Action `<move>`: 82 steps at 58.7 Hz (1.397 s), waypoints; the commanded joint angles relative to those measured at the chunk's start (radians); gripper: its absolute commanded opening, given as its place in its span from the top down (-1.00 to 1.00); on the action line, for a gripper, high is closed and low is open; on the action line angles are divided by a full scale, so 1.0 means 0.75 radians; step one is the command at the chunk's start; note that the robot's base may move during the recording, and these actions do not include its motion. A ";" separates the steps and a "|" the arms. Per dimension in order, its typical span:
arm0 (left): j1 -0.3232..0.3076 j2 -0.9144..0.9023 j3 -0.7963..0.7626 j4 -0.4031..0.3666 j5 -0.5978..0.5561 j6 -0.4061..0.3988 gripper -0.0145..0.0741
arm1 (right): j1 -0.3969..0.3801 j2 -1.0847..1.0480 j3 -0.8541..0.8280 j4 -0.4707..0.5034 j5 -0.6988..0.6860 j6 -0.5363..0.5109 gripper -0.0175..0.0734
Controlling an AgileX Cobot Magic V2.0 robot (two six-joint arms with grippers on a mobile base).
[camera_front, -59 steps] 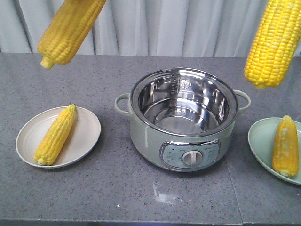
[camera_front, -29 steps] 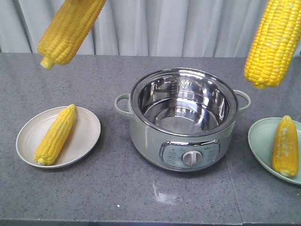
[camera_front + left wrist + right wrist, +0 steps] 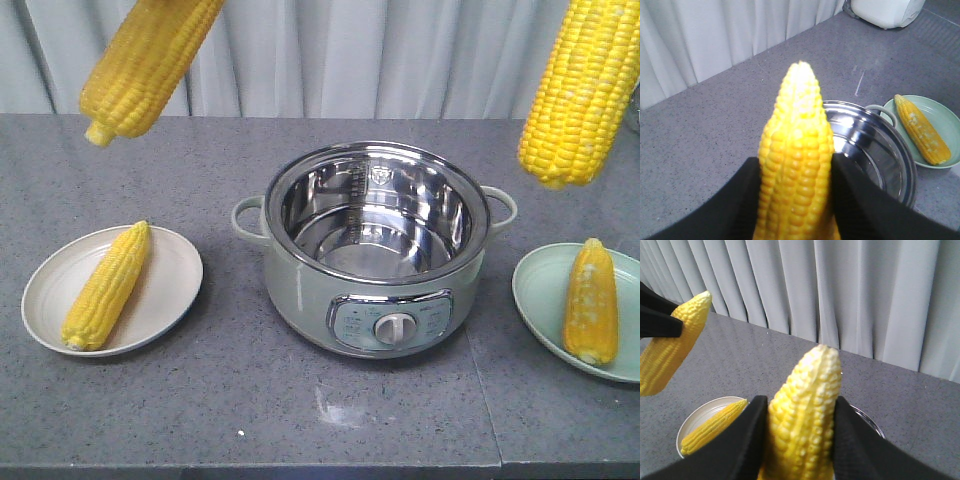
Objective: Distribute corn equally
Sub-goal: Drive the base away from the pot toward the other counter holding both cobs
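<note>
On the left of the counter (image 3: 250, 420) a beige plate (image 3: 172, 295) carries one cob, the left plate cob (image 3: 105, 287), which lies lengthwise. High above it hangs the left held cob (image 3: 150, 60), tilted, with its stub end pointing down. The left end effector (image 3: 796, 170) is clamped on it, one black finger (image 3: 740, 200) on each side. In the middle stands the electric pot (image 3: 375, 250); its steel bowl looks empty. On the right, the right held cob (image 3: 580, 90) hangs almost upright (the frame cuts off its upper part), and the right end effector (image 3: 799, 425) is closed tight around it. Below and a little to the right, a green plate (image 3: 535, 290) holds the right plate cob (image 3: 590, 302).

In my judgement each held cob belongs on the plate beneath it, so that both plates have two. The danger is the height: if a round cob is released from up here, it can bounce, roll off the shallow plate, or push the lying cob out. The right held cob also hangs near the pot's handle, so a straight descent may strike the rim and not reach the plate.
</note>
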State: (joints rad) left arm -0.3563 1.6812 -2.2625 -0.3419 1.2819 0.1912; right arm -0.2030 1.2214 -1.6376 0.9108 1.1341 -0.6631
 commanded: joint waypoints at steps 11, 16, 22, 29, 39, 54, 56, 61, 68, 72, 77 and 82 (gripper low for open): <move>-0.003 -0.055 -0.034 -0.031 -0.041 -0.012 0.69 | -0.010 -0.019 -0.033 0.071 -0.066 -0.007 0.63; -0.003 -0.055 -0.034 -0.031 -0.041 -0.012 0.69 | -0.010 -0.019 -0.033 0.071 -0.066 -0.007 0.63; -0.003 -0.055 -0.034 -0.031 -0.041 -0.012 0.69 | -0.010 -0.019 -0.033 0.071 -0.066 -0.007 0.63; -0.003 -0.055 -0.034 -0.031 -0.041 -0.012 0.69 | -0.010 -0.019 -0.033 0.071 -0.066 -0.007 0.63; -0.003 -0.055 -0.034 -0.031 -0.041 -0.012 0.69 | -0.010 -0.019 -0.033 0.071 -0.066 -0.007 0.63; -0.003 -0.055 -0.034 -0.031 -0.041 -0.012 0.69 | -0.010 -0.019 -0.033 0.071 -0.066 -0.007 0.63; -0.003 -0.055 -0.034 -0.031 -0.041 -0.012 0.69 | -0.010 -0.019 -0.033 0.071 -0.066 -0.007 0.63; -0.003 -0.055 -0.034 -0.031 -0.041 -0.012 0.69 | -0.010 -0.019 -0.033 0.071 -0.066 -0.007 0.63; -0.003 -0.055 -0.034 -0.031 -0.041 -0.012 0.69 | -0.010 -0.019 -0.033 0.071 -0.066 -0.007 0.63; -0.003 -0.055 -0.034 -0.031 -0.041 -0.012 0.69 | -0.010 -0.019 -0.033 0.071 -0.066 -0.007 0.63; -0.003 -0.055 -0.034 -0.031 -0.041 -0.012 0.69 | -0.010 -0.019 -0.033 0.071 -0.066 -0.007 0.63; -0.003 -0.055 -0.034 -0.031 -0.041 -0.012 0.69 | -0.010 -0.019 -0.033 0.071 -0.066 -0.007 0.63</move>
State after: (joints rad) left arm -0.3563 1.6812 -2.2625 -0.3419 1.2819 0.1912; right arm -0.2030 1.2214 -1.6376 0.9115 1.1341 -0.6631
